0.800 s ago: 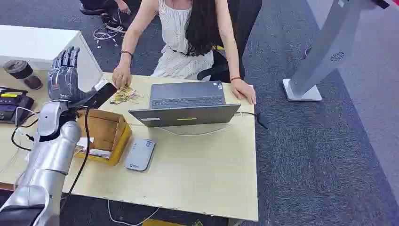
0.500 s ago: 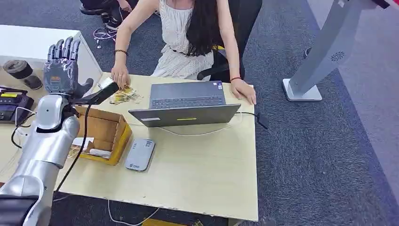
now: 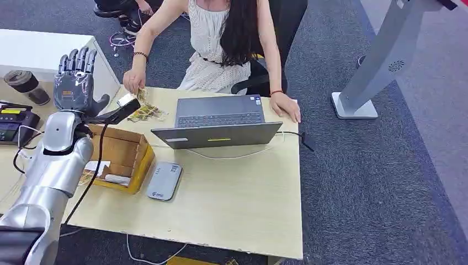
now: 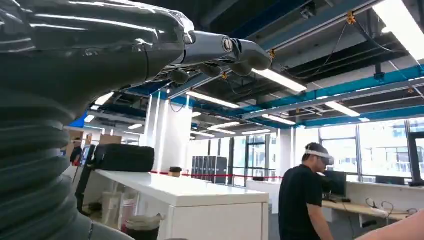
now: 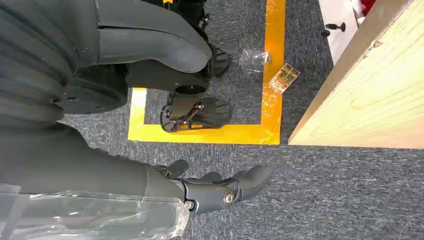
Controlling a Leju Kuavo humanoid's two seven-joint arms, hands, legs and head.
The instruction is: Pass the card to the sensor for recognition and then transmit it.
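My left hand (image 3: 74, 83) is raised over the table's far left corner, palm up and fingers spread, holding nothing; its fingers (image 4: 220, 55) point at the ceiling in the left wrist view. A person's hand (image 3: 134, 83) hovers just beyond it, pinching what looks like a card (image 3: 141, 95) above a small pile of cards (image 3: 146, 113) on the table. The grey flat sensor (image 3: 164, 180) lies near the table's front, beside a cardboard box (image 3: 124, 157). My right hand (image 5: 225, 192) hangs low by the floor with nothing in it.
An open laptop (image 3: 218, 121) sits mid-table with the person's other hand (image 3: 287, 105) beside it. A coffee cup (image 3: 26, 86) and a black device (image 3: 14, 118) stand at far left. Bare tabletop (image 3: 232, 199) lies to the right. A loose card (image 5: 284, 78) lies on the floor.
My left hand has risen a little and turned more upright. The person's hand has lifted off the card pile and moved toward my hand.
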